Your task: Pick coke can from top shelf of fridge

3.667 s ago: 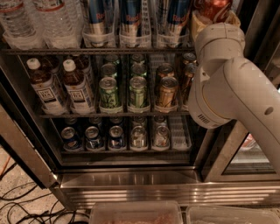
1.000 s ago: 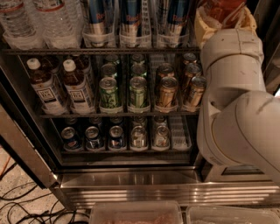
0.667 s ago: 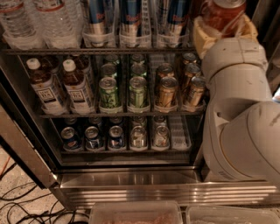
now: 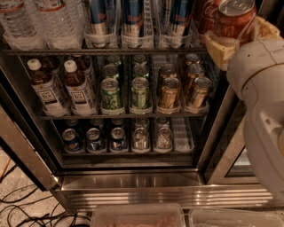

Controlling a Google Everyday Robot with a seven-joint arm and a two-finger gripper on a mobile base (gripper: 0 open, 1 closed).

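Since the frame before, the white arm (image 4: 262,102) has drawn right and nearer, and the coke can (image 4: 234,20), grasped between the beige fingers (image 4: 218,48) of the hand (image 4: 242,37), now shows its silver top at the upper right, in front of the right end of the top shelf (image 4: 111,52) of the fridge (image 4: 133,181). Just left of it a second red can (image 4: 203,13) stands on that shelf beside blue-and-silver cans (image 4: 133,17) and water bottles (image 4: 57,20), with green cans (image 4: 110,94), gold cans (image 4: 169,93) and tea bottles (image 4: 80,91) on the rack below. The arm covers the fridge's right side, the fingers hide the held can's lower part, and the top-shelf drinks are cut off by the upper edge.
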